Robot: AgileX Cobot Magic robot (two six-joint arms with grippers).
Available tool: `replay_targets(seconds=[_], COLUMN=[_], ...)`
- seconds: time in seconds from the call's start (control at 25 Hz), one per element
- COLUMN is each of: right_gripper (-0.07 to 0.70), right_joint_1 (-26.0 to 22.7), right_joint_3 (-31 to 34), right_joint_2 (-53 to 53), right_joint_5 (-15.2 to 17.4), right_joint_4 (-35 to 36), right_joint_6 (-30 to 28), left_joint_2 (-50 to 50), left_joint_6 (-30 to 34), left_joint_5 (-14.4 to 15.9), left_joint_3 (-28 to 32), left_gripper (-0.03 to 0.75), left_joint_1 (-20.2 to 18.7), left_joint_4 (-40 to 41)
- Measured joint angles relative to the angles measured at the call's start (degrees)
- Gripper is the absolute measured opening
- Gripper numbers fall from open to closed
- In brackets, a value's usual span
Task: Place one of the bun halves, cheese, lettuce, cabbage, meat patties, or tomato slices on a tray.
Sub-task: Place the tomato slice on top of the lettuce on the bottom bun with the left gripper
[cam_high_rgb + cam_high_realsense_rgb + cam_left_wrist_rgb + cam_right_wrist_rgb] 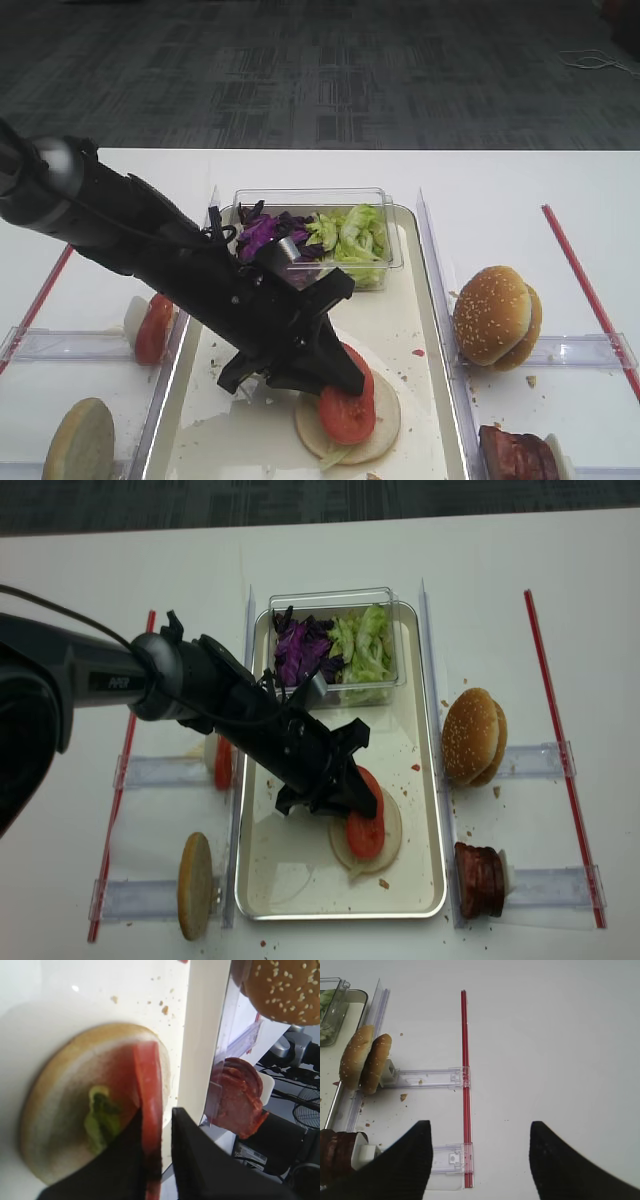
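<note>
Red and wet-looking, the tomato slice (148, 1095) sits edge-on between my left gripper (335, 375) fingers, jaws parted just enough to pinch its rim. It lies at lower centre of the tray (425, 330), over the flat bun half (378, 425) with a lettuce scrap (102, 1120). I judge it soft, slippery, easily torn, so the rim is the right hold. Its flat face tilts, long axis running up the wrist view. At far right, my right gripper (480, 1160) hangs spread, holding nothing.
</note>
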Motion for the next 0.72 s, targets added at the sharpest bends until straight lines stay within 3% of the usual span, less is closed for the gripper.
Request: replay_targets(seconds=[0.2,0.4,0.72], right_gripper=[0.466,0.466,0.466], right_joint_1=[0.00,0.00,0.00], right_joint_3=[0.00,0.00,0.00], right_joint_2=[0.00,0.00,0.00], right_joint_5=[0.00,0.00,0.00], right_joint_4=[0.00,0.00,0.00], right_joint_6=[0.00,0.19,0.35], left_joint_2=[0.00,0.00,0.00], left_joint_6=[-0.47,-0.66,-1.81], left_joint_5=[0.00,0.34,1.19], left_joint_3=[0.00,0.00,0.00], left_gripper=[0.144,0.215,0.227], left_joint_1=[0.00,0.00,0.00], left_joint_4=[0.00,0.00,0.11])
